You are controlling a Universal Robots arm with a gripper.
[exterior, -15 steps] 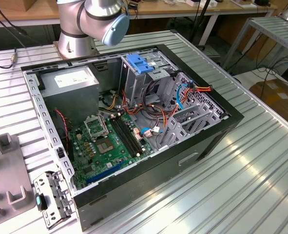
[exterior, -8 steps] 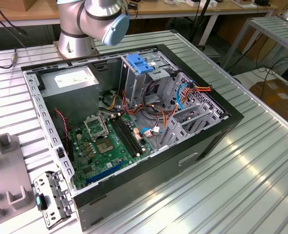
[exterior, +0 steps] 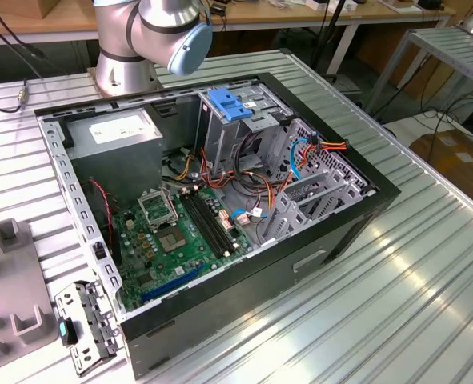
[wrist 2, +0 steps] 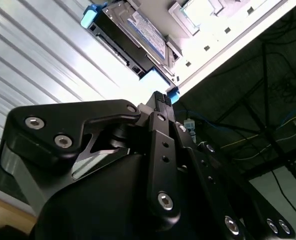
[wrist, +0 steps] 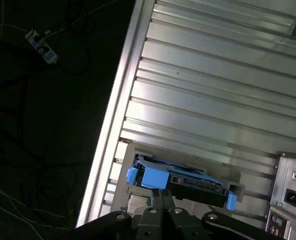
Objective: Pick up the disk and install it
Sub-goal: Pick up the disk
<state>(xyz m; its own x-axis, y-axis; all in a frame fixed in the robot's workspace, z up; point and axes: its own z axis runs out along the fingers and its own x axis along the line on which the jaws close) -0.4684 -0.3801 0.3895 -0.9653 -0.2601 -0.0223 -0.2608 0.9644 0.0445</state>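
The disk (wrist 2: 137,30) (wrist: 188,182) stands on its long edge in a pale holder near the edge of the ribbed metal table, a dark drive with a printed label and blue side rails. In both wrist views my gripper (wrist 2: 161,96) (wrist: 163,192) is shut, its black fingertips pressed together. I cannot tell whether the tips touch the nearer blue rail. In the exterior view the open computer case (exterior: 332,232) lies on the table with the arm's base (exterior: 124,64) behind it.
Inside the case, a grey drive cage (exterior: 248,132) carries a blue clip (exterior: 228,104), beside a grey power supply (exterior: 112,128), a green motherboard (exterior: 180,240) and loose cables. Beyond the table edge (wrist: 112,130) is dark floor with cables. A grey box with a power socket (wrist: 290,192) stands beside the disk.
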